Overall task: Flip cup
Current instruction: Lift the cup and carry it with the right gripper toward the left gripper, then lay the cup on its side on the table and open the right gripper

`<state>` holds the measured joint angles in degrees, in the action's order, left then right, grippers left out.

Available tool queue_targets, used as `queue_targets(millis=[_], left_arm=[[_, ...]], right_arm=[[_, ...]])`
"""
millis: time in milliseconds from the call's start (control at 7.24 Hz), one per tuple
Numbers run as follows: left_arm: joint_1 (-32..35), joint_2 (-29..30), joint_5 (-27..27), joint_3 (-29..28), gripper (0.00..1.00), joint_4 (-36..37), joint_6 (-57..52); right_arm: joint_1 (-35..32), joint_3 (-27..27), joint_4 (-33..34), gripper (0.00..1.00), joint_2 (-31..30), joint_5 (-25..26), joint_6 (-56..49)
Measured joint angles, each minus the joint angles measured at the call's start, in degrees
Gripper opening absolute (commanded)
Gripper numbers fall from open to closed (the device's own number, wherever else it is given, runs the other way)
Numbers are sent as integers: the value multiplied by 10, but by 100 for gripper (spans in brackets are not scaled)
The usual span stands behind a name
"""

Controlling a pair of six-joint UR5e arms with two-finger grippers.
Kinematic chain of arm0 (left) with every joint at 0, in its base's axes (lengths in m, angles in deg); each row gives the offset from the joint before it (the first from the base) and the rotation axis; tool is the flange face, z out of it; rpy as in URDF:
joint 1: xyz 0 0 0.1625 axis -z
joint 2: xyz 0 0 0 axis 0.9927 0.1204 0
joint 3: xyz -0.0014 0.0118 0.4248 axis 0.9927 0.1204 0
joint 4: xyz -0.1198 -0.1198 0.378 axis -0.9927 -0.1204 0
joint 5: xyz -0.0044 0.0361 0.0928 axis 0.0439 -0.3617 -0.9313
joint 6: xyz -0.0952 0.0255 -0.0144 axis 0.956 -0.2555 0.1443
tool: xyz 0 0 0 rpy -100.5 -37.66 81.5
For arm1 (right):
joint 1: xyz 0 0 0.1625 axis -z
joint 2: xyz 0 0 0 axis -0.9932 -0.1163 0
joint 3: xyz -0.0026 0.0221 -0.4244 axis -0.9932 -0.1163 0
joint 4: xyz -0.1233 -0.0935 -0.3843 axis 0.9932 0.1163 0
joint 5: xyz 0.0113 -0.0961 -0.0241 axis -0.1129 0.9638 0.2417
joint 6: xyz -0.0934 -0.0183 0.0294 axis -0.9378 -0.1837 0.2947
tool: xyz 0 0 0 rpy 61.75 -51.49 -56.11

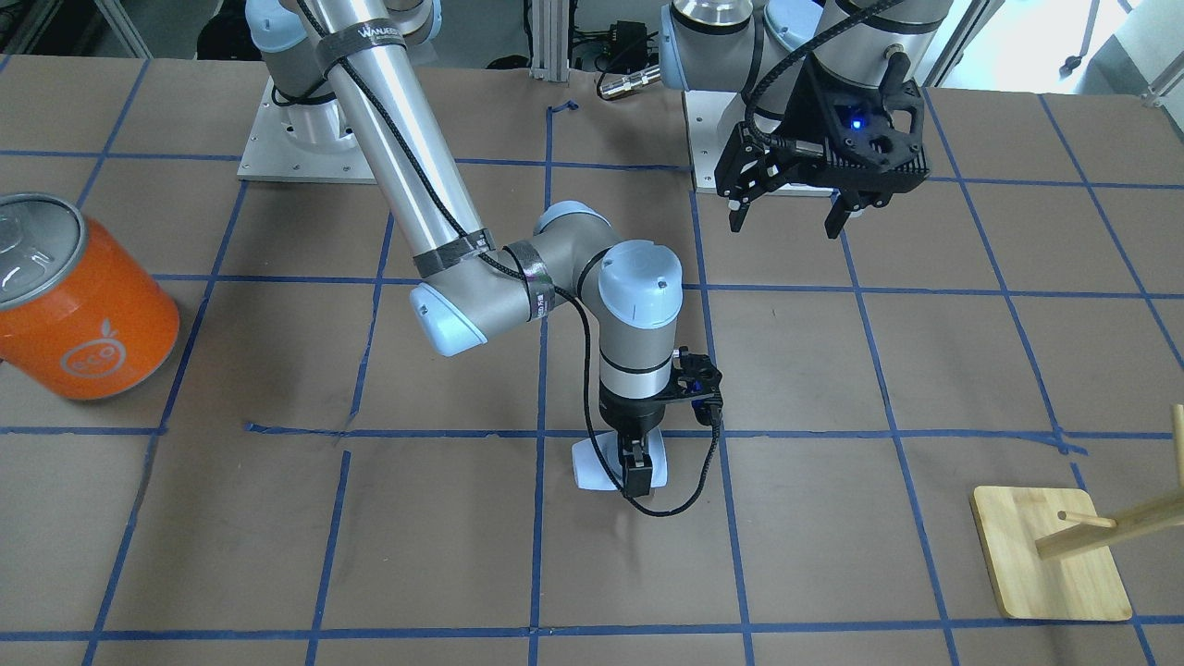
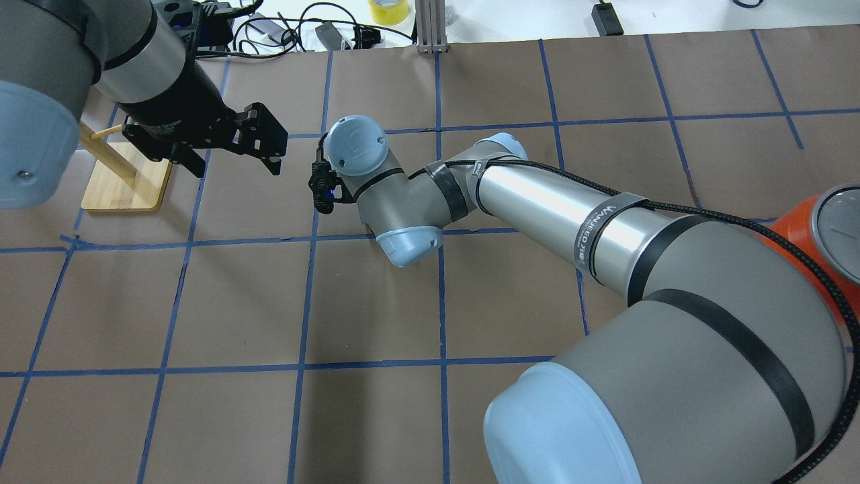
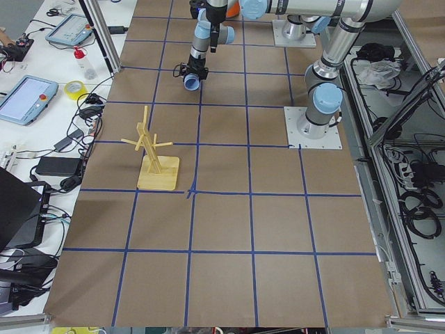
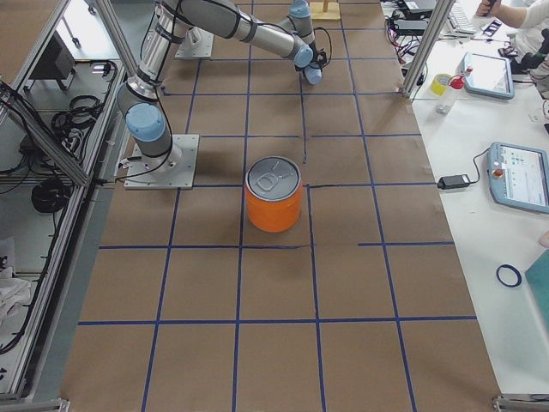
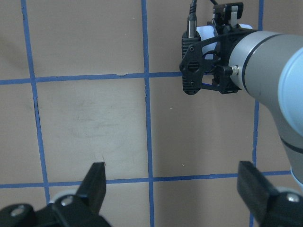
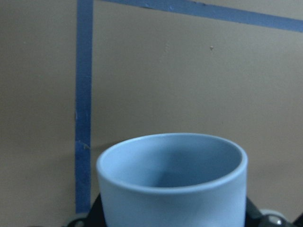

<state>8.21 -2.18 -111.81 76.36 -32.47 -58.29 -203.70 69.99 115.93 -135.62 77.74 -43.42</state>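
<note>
The cup [image 1: 590, 464] is a small pale blue tumbler lying on its side on the brown table, near the middle. My right gripper [image 1: 636, 470] points straight down and is opening around it. The right wrist view shows the cup [image 6: 173, 184] close up between the fingers, with its open mouth facing away along the table. It also shows in the exterior left view [image 3: 191, 83] and as a pale sliver in the left wrist view [image 5: 204, 33]. In the overhead view my right wrist hides it. My left gripper [image 1: 791, 217] is open and empty, held above the table near its base.
A big orange can [image 1: 79, 305] with a silver lid stands at the table's end on my right side. A wooden peg stand [image 1: 1050, 555] on a square base stands on my left side, also seen in the overhead view [image 2: 124, 181]. Blue tape lines grid the table.
</note>
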Motion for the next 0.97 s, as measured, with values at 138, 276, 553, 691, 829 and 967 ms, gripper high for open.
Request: queue_targets(millis=[138, 276, 553, 691, 829, 967], left_arm=[[-1, 2, 1, 0, 100, 1, -11], [-3, 4, 7, 0, 100, 0, -21], [-17, 6, 42, 0, 100, -1, -27], [-27, 8, 58, 0, 100, -2, -30], [-44, 13, 77, 0, 100, -3, -42], [-71, 20, 99, 1, 100, -4, -68]], right_arm=[[0, 0, -2, 99, -1, 0, 3], [-1, 0, -3, 99, -3, 1, 5], [-3, 0, -11, 99, -15, 2, 23], [-3, -1, -33, 99, -29, 2, 58], [-1, -2, -63, 99, -51, 4, 96], [10, -4, -94, 100, -75, 7, 121]])
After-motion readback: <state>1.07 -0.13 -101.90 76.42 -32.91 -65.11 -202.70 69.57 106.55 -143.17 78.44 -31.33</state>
